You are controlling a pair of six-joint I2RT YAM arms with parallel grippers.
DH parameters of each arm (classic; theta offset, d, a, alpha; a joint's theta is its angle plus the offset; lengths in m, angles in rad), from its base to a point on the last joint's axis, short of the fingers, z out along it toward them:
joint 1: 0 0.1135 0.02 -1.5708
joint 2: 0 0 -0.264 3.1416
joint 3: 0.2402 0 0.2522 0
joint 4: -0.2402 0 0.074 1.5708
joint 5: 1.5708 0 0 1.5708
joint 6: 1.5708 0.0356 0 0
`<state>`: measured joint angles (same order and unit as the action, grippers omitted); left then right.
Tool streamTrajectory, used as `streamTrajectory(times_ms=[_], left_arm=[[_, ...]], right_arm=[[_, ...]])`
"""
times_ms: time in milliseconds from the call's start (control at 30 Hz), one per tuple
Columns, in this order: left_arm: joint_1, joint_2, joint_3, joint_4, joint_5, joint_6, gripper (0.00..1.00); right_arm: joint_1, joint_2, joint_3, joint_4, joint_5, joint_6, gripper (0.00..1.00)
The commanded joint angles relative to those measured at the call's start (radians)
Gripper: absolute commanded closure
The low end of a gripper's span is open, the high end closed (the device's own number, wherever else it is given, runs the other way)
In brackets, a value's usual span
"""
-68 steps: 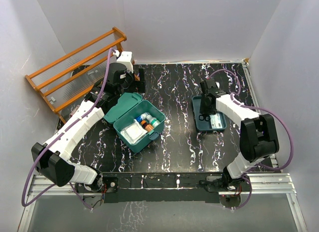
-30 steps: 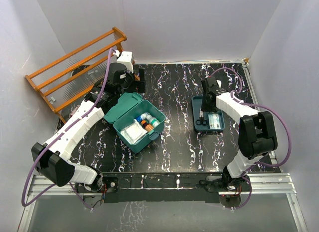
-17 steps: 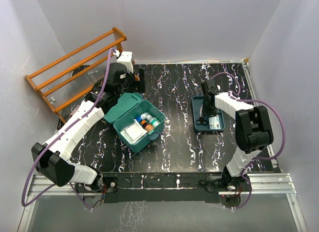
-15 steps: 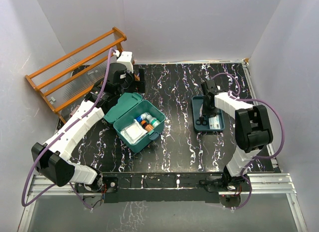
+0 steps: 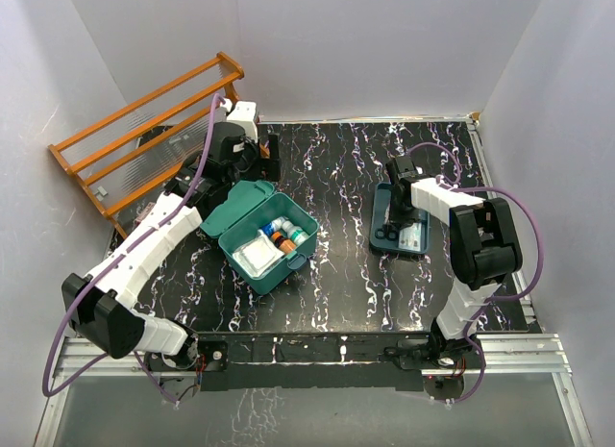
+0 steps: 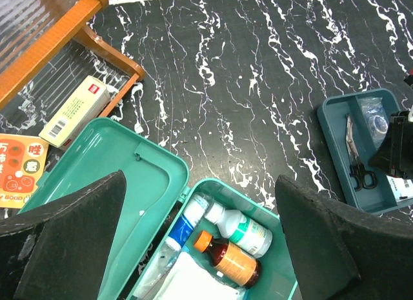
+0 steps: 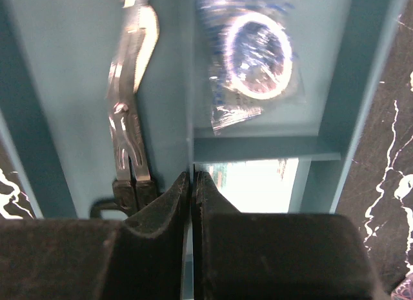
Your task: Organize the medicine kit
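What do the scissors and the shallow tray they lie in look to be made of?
The scissors: the blades look like bare polished metal, given the silvery glare; the dark handle loops are probably plastic. The tray: seemingly moulded plastic, smooth matte teal, with thin divider walls that look to be of one piece with it.

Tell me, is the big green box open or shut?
Open. The medicine kit has its lid flipped back beside it, and the bottles inside show from above.
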<state>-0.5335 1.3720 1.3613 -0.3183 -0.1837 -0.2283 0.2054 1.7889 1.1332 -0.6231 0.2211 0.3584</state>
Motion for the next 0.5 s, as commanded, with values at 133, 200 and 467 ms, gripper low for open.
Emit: streamTrajectory(times_ms=[133, 200, 467], left_arm=[[0.032, 0.038, -0.054, -0.173, 0.004, 0.046, 0.01], [0.051, 0.039, -0.083, -0.222, 0.024, 0.052, 0.01], [0.087, 0.078, -0.139, -0.345, -0.008, 0.017, 0.02]], right_arm=[[-0.001, -0.038, 0.016, 0.066, 0.052, 0.005, 1.0], [-0.001, -0.073, 0.016, 0.065, 0.06, 0.01, 1.0], [-0.001, -0.145, 0.016, 0.06, 0.062, 0.037, 1.0]])
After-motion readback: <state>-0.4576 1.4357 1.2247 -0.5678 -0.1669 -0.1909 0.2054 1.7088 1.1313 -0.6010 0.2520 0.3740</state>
